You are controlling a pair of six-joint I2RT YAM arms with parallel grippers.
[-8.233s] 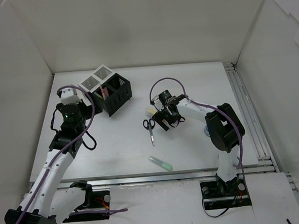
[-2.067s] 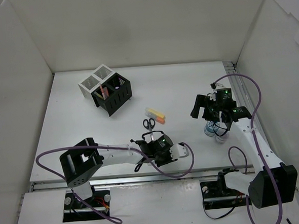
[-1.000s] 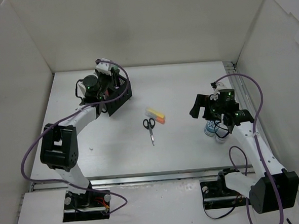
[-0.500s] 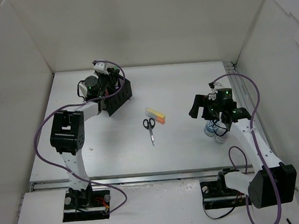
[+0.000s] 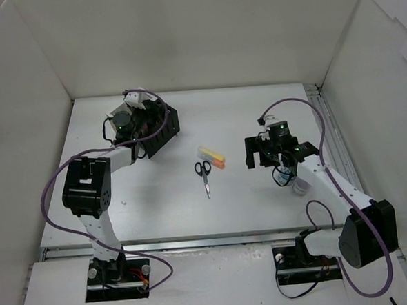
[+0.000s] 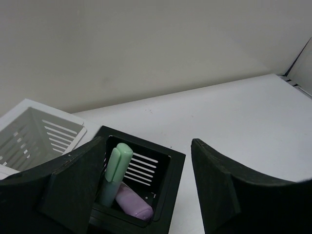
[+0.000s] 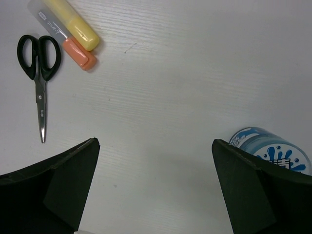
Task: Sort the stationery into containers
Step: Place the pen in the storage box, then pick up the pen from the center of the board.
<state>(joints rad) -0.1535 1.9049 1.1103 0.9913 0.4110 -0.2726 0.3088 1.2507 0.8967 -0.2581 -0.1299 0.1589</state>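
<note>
The mesh containers (image 5: 164,127) stand at the back left. My left gripper (image 5: 151,113) hovers over them, open and empty. In the left wrist view it (image 6: 147,144) is above a black cup (image 6: 165,185) holding a green highlighter (image 6: 116,168) and a purple one (image 6: 132,204). A white cup (image 6: 34,129) is to the left. Black-handled scissors (image 5: 204,174), a yellow highlighter (image 5: 210,153) and an orange highlighter (image 5: 220,163) lie mid-table. My right gripper (image 5: 254,153) is open and empty to their right. Its wrist view shows the gripper (image 7: 155,142) over bare table, with the scissors (image 7: 39,63), the yellow highlighter (image 7: 73,22) and the orange highlighter (image 7: 79,52) at upper left.
A blue-and-white bottle (image 5: 288,177) stands just right of the right gripper; its cap shows in the right wrist view (image 7: 270,148). White walls enclose the table on three sides. A metal rail (image 5: 338,151) runs along the right edge.
My right gripper has moved left, away from the bottle and toward the scissors and highlighters. The left gripper stays over the containers; the green highlighter it carried from the front now sits in the black cup.
</note>
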